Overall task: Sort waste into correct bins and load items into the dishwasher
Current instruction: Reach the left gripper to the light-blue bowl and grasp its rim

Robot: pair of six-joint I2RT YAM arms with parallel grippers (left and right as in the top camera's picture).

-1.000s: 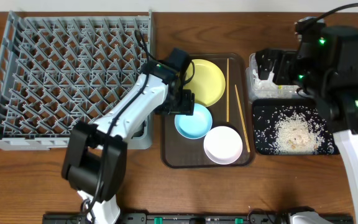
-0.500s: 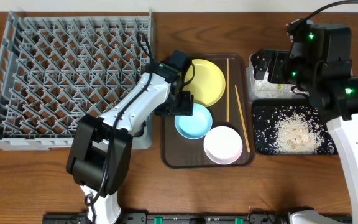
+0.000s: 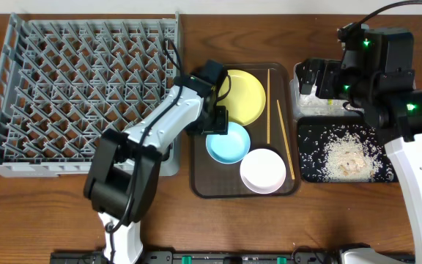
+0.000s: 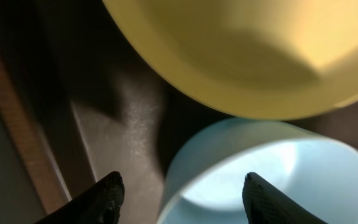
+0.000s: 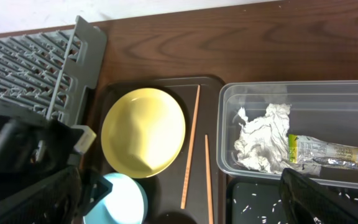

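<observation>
The print on the wrapper (image 5: 328,151) in the clear bin (image 5: 229,118) is too small to read. Your left claw (image 4: 186,190) stands partly open astride the blue bowl's (image 4: 278,180) rim on the brown tray (image 3: 196,187), gripping nothing. Your right claw (image 5: 179,183) gapes wide and empty above the bin. That arm has shifted slightly since a second ago, and the bowl hasn't moved.

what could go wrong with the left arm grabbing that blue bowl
1. The left gripper straddles only one wall of the light blue bowl, jaws not yet closed. A rim pinch may let the bowl tilt or slip on lifting.
2. The yellow plate lies right beside that rim, so the gripper could nudge it or catch its edge.
3. The white bowl sits close by too, and a swinging bowl might knock it.
</observation>
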